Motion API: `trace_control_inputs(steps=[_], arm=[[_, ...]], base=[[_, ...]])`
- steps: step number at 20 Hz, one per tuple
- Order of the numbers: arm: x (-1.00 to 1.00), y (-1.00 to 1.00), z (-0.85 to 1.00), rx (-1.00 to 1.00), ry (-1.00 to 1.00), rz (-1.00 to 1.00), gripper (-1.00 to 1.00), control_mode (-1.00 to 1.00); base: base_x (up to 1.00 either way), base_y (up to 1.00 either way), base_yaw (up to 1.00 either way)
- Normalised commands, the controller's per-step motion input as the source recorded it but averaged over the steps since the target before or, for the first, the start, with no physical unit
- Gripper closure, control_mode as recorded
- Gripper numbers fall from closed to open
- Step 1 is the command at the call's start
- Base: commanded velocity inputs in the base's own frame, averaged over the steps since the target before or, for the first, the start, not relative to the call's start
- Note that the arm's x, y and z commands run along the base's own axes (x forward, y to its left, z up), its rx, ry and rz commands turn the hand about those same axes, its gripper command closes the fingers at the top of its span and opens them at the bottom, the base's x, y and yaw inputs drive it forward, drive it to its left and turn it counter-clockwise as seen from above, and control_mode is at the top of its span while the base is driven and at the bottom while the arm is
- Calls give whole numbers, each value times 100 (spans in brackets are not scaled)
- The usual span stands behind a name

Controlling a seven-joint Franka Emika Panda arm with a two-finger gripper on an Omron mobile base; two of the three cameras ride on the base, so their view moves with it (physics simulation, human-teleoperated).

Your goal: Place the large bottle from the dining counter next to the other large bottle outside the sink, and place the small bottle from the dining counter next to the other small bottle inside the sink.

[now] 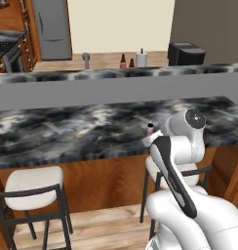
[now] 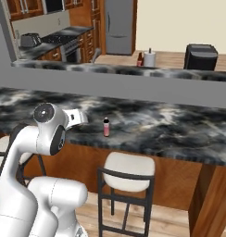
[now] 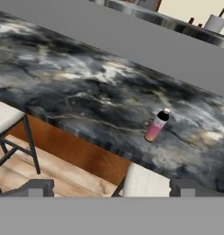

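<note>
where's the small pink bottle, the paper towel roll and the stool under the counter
small bottle (image 2: 106, 127): right base view, on its pink body.
paper towel roll (image 1: 141, 59): left base view, on its white side.
stool (image 2: 129, 165): right base view, on its pale seat cushion.

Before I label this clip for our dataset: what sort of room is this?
A home kitchen, rendered: a marbled dining counter with stools, a fridge and a stove behind.
</note>
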Motion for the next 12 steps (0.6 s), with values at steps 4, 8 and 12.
trace_control_inputs(steps=[4, 8, 12], arm=[[0, 0, 0, 0, 0, 0, -100, 100], [0, 0, 0, 0, 0, 0, -100, 100], [0, 0, 0, 0, 0, 0, -100, 100]], base=[[38, 0, -1], [16, 0, 0], [0, 0, 0]])
